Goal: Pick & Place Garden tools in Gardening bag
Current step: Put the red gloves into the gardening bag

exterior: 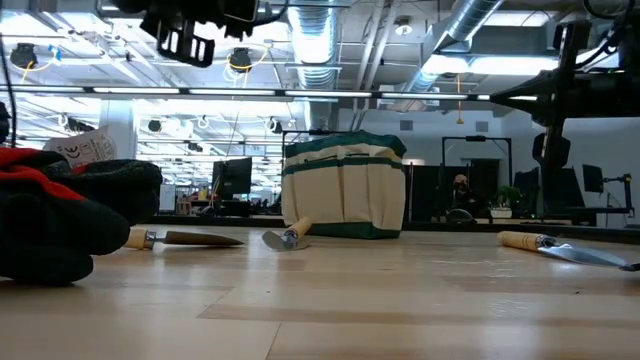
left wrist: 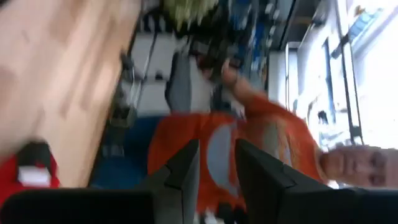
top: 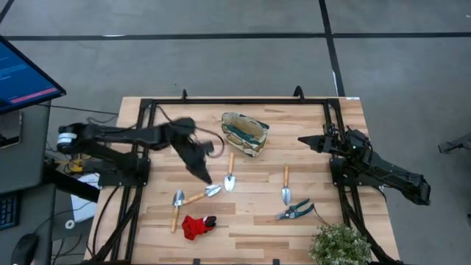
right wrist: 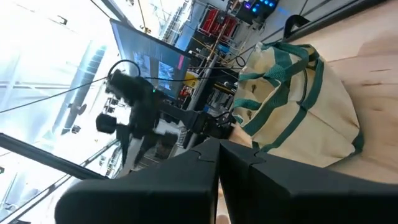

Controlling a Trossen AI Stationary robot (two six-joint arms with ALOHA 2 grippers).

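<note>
The beige gardening bag point(top: 245, 133) with teal trim stands upright at the table's far middle; it also shows in the low view point(exterior: 345, 185). Several wooden-handled trowels lie flat on the table: one point(top: 229, 173) just near of the bag, two point(top: 195, 197) point(top: 176, 207) toward the near left, one point(top: 286, 184) to the right. Blue-handled pruning shears point(top: 294, 211) lie near the right trowel. The red-and-black glove point(top: 197, 226) lies at the near edge. My left gripper point(top: 204, 177) hangs above the table left of the middle trowel, slightly open and empty. My right gripper point(top: 302, 139) is shut and empty, right of the bag.
A green leafy plant point(top: 338, 243) stands at the near right corner. Black frame rails point(top: 140, 158) run along the table's left, right and far sides. A person in an orange shirt point(left wrist: 249, 137) shows beyond the table in the left wrist view.
</note>
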